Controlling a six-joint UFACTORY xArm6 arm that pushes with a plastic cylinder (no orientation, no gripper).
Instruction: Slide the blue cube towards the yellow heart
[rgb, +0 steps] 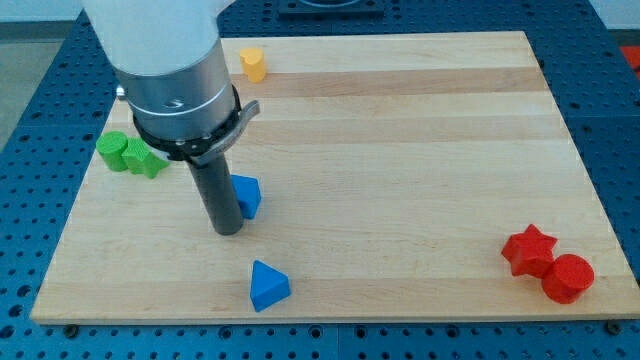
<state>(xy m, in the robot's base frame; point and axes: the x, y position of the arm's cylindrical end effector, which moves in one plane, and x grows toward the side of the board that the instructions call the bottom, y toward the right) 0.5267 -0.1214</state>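
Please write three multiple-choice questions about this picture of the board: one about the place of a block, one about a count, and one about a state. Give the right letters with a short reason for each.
1. Where is the yellow block?
A. near the view's top edge
B. near the view's bottom edge
C. beside the red blocks

2. How many blue blocks are on the board?
A. one
B. two
C. three

3. How does my tip stand to the nearer blue block?
A. far from it
B. close at its left side
C. on top of it

Answers: 1 A, it sits by the top edge. 2 B, the nearer one and a lower blue block. 3 B, the rod stands right against its left side.
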